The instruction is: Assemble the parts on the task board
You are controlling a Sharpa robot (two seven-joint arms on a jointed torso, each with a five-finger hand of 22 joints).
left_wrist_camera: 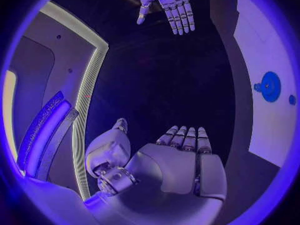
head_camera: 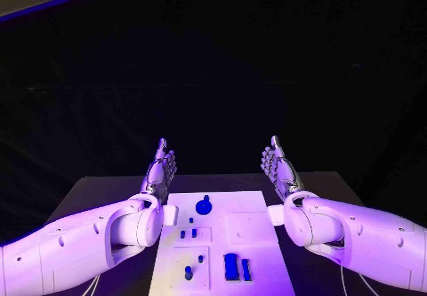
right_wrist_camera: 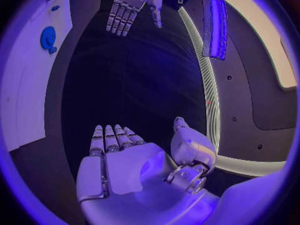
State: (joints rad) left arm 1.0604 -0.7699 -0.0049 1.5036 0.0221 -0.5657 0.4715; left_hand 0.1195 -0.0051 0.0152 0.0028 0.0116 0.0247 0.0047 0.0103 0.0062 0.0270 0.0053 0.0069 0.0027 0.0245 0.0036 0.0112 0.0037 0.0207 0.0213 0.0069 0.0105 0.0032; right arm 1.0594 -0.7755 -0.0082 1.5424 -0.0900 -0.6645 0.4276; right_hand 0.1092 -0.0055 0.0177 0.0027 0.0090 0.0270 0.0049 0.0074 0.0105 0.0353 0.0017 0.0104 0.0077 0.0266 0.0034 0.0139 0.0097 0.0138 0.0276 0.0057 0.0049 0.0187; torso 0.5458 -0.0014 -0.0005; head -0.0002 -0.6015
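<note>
Both robot hands [head_camera: 161, 172] [head_camera: 282, 169] raised (fingers straight)

The right hand [right_wrist_camera: 128, 160] holds nothing, its palm bare and its fingers [right_wrist_camera: 112, 137] straight and close together, thumb set off to the side. The left hand [right_wrist_camera: 133, 2] hangs opposite it, well apart, fingers extended and likewise holding nothing. The white task board [right_wrist_camera: 31, 85] carries a round blue part [right_wrist_camera: 48, 37], possibly a gear, with 1 smaller blue piece just beside it.
</note>
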